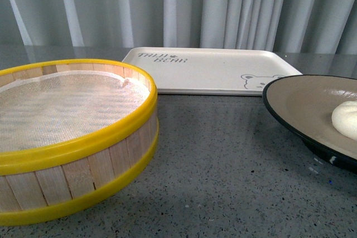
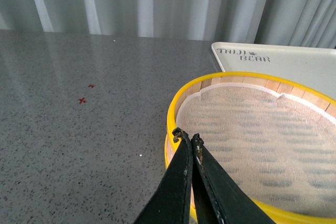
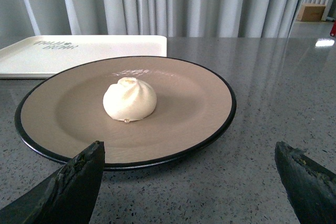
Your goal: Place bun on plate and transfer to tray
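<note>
The white pleated bun sits in the middle of the beige plate with a black rim; both also show at the right edge of the front view, bun and plate. The cream tray with the bear drawing lies behind, empty; it also shows in the right wrist view and the left wrist view. My right gripper is open wide, just short of the plate's near rim, empty. My left gripper is shut and empty, at the steamer basket's rim.
A yellow-rimmed wooden steamer basket with a white mesh liner stands at the left, empty; it also shows in the left wrist view. The grey speckled table has small red marks. Curtains hang behind.
</note>
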`<state>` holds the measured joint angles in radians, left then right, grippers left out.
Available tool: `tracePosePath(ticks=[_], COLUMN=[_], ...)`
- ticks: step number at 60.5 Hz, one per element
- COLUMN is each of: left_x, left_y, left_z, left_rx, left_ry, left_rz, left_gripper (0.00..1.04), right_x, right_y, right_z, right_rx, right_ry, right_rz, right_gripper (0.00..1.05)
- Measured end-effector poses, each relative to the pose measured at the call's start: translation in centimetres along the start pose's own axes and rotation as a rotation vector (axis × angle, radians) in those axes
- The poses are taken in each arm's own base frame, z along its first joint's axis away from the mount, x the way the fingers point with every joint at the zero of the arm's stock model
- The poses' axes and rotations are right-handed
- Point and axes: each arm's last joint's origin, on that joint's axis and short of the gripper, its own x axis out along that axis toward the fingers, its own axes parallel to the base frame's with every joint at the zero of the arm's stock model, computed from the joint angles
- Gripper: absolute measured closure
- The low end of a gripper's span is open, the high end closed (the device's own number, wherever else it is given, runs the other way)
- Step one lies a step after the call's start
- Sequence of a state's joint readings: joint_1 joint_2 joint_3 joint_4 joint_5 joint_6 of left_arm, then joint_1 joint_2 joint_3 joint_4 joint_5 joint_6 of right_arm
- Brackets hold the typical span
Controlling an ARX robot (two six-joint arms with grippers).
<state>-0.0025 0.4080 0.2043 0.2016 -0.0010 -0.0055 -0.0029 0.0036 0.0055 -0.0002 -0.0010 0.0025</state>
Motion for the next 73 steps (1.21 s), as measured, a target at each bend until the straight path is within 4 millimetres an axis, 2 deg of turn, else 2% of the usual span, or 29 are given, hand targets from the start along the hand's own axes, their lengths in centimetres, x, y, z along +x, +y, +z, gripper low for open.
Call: tracePosePath(ticks=[28,49,53,73], left_x=[-1.2,-1.8,-2.6,-3.0], left_y=[0.0,0.0,0.0,0.0], left_z=[-3.1,-4.1,-4.8,-4.5], left_rx=[0.000,0.000,0.000,0.001], left_ry=[-0.001,-0.003,0.022,-0.026], left_rz=[0.000,0.000,0.000,-0.001], left_gripper=[1.01,1.01,1.01,1.01], right_x=[0.0,0.0,0.0,0.0], right_y=[0.0,0.0,0.0,0.0], right_z=[0.0,0.0,0.0,0.0], right_rx=[0.000,0.000,0.000,0.000], right_ry=[0.000,0.000,0.000,0.000], right_rz=[0.000,0.000,0.000,0.000], right_gripper=[0.09,0.09,0.09,0.09])
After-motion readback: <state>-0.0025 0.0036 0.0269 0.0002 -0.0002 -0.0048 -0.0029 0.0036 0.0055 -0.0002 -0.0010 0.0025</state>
